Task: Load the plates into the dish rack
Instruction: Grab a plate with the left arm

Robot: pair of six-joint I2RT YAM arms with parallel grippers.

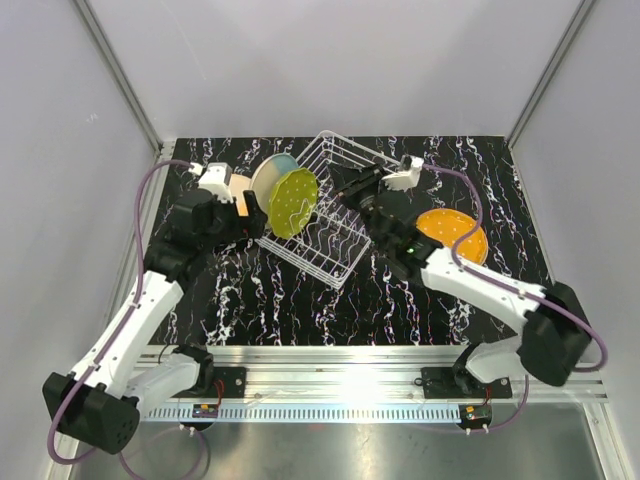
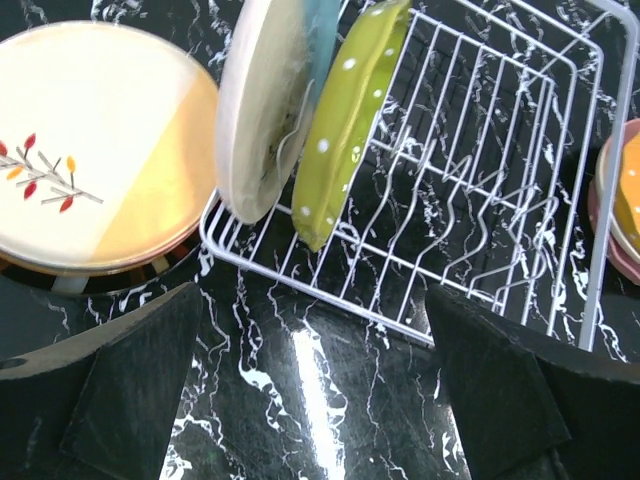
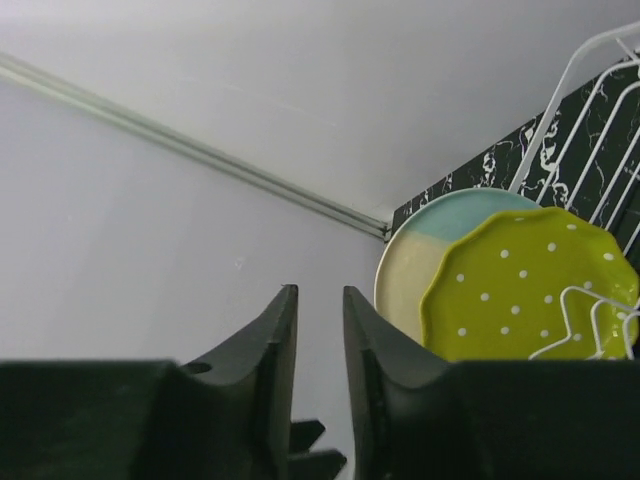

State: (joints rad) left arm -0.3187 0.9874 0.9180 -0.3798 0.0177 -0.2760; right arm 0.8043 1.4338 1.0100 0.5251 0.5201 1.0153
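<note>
The white wire dish rack (image 1: 325,215) lies mid-table. A cream-blue plate (image 1: 270,175) and a yellow-green dotted plate (image 1: 293,203) stand on edge at its left end. A peach plate with a sprig motif (image 2: 95,140) lies flat left of the rack. An orange plate (image 1: 452,236) tops a stack right of the rack. My left gripper (image 2: 320,385) is wide open and empty, well above the table at the rack's near-left rim (image 2: 400,325). My right gripper (image 3: 320,300) is above the rack, its jaws a narrow gap apart with nothing between them. The standing plates show in the right wrist view (image 3: 520,285).
The rack's right rows of tines (image 2: 480,200) hold nothing. A pink rim (image 2: 600,205) shows under the orange plate at the right edge of the left wrist view. Grey walls close in the table at the back and sides.
</note>
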